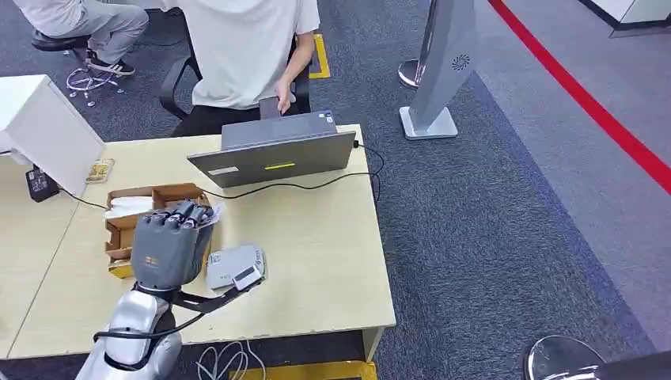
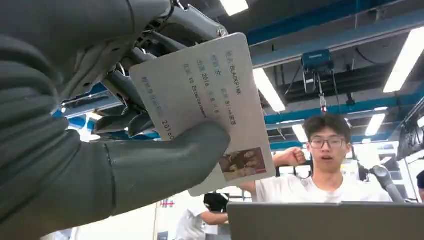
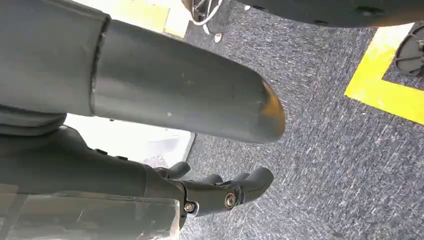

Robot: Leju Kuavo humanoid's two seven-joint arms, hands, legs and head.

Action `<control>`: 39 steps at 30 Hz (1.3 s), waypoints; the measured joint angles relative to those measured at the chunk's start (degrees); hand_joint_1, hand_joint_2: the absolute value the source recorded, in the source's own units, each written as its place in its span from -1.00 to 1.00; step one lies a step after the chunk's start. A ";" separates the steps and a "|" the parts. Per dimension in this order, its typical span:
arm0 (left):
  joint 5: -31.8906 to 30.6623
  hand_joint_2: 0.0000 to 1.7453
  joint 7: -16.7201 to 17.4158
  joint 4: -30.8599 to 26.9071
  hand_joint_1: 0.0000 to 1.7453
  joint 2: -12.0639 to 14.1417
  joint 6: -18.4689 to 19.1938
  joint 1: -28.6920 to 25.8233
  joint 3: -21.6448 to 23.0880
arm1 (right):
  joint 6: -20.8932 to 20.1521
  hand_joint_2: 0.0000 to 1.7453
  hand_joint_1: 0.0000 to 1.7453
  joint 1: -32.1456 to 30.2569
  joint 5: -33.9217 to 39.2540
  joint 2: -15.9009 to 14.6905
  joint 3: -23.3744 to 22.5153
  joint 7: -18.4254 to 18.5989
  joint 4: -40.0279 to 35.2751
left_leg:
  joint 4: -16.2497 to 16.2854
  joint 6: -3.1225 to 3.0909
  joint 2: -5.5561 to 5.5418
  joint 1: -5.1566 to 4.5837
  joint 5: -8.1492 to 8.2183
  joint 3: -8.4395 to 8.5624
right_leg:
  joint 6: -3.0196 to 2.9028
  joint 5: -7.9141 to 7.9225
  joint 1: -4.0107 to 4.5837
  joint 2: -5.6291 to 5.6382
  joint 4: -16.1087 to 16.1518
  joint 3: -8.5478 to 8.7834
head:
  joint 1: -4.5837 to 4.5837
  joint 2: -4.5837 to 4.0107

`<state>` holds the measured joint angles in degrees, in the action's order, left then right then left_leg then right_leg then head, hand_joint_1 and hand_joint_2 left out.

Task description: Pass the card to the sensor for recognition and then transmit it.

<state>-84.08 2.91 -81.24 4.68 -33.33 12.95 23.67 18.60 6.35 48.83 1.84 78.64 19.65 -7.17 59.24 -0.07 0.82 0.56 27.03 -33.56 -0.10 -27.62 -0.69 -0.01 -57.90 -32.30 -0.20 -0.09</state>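
Here the left hand [image 2: 100, 150] pinches the card [image 2: 210, 100] between thumb and fingers, high up and to the left of the sensor [image 1: 232, 265].

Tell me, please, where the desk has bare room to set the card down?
Free: the tabletop between the laptop, its black cable and the right edge. Crowded: the left, where the left hand holds the card by the grey sensor and cardboard box.

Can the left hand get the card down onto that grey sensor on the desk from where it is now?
Probably yes. The left hand holds the card well above the desk, to one side of the sensor, nothing lies between them, and the cardboard box sits on the hand's other side.
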 joint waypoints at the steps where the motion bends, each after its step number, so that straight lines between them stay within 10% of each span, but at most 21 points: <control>1: 0.09 1.00 -0.02 -0.13 1.00 -0.06 0.24 -0.16 0.24 | 0.00 -1.00 -1.00 0.00 0.00 0.00 -0.02 0.00 0.00 | 0.00 0.01 0.00 0.00 0.00 0.00 | 0.00 0.00 0.00 -0.01 -0.01 0.00 | 0.00 0.00; 16: 2.93 1.00 3.48 8.86 1.00 -1.92 9.40 0.20 0.70 | -0.17 -1.00 -1.00 0.01 0.85 0.00 0.00 0.15 0.00 | 0.01 0.06 -0.04 -0.01 -0.04 -0.01 | 0.05 0.05 -0.01 -0.02 -0.02 0.00 | 0.02 0.00; 39: 4.04 1.00 4.31 24.15 1.00 -6.38 12.98 2.59 0.68 | -0.59 -1.00 -1.00 0.00 1.03 0.00 0.07 0.20 0.02 | 0.01 0.06 -0.05 -0.01 -0.04 -0.02 | 0.05 0.05 -0.01 -0.03 -0.02 -0.01 | 0.00 0.02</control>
<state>-80.04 7.21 -57.09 -1.70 -20.35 15.54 24.35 18.01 6.35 49.86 1.84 78.71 19.85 -7.15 59.25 -0.01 0.77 0.56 26.99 -33.58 -0.06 -27.57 -0.69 -0.04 -57.92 -32.31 -0.20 -0.07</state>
